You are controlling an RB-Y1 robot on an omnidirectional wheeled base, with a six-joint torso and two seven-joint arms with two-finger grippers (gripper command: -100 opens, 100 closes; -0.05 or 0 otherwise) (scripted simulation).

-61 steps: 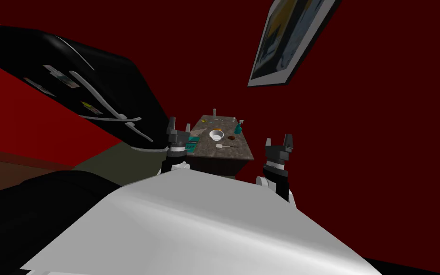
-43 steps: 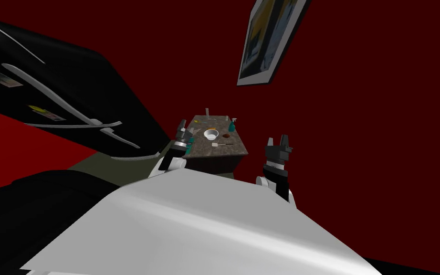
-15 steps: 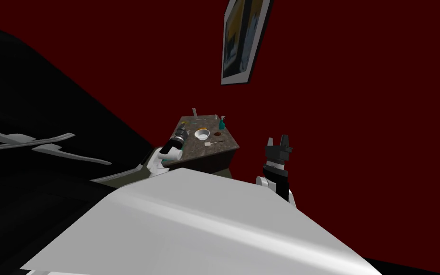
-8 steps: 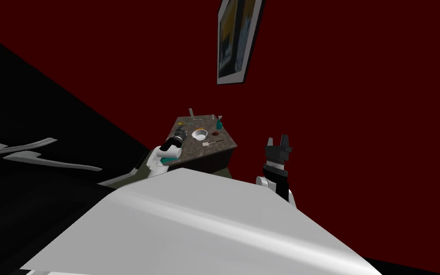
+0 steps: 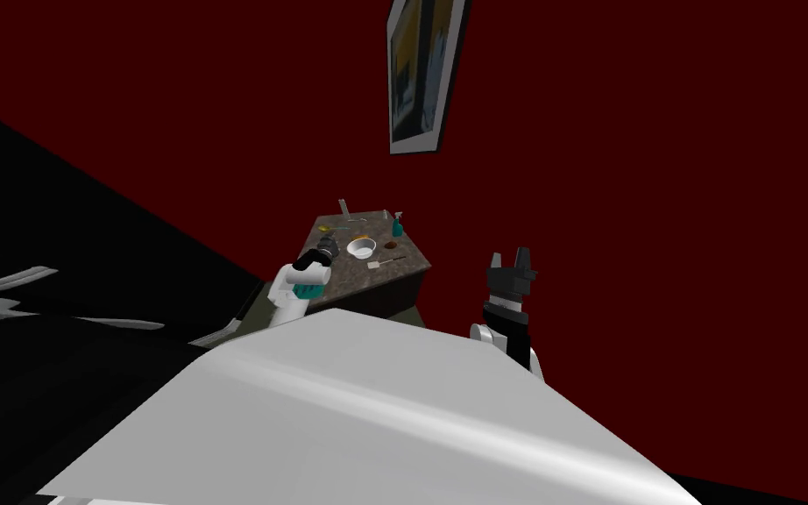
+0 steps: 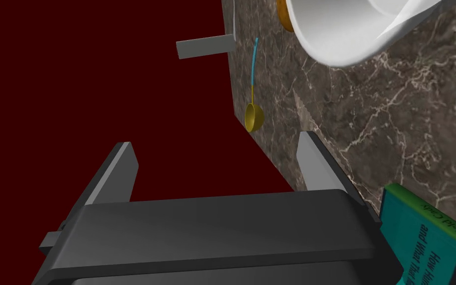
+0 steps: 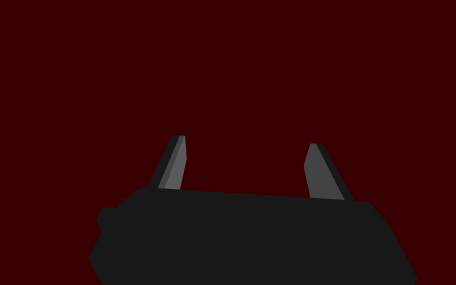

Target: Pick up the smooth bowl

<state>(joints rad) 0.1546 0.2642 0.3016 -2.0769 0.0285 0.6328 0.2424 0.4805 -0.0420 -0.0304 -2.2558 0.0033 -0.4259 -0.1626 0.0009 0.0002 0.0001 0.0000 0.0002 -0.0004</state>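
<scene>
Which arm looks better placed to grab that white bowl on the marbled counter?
Left. The left gripper is open at the edge of the counter, the white bowl just ahead; the right gripper, also open, is held to the side, away from both.

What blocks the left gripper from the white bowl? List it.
Nothing visible. Only bare marble countertop lies between the open left gripper and the white bowl. The yellow measuring spoon lies off to the side by the counter's edge; the green book sits beside the gripper's body.
</scene>
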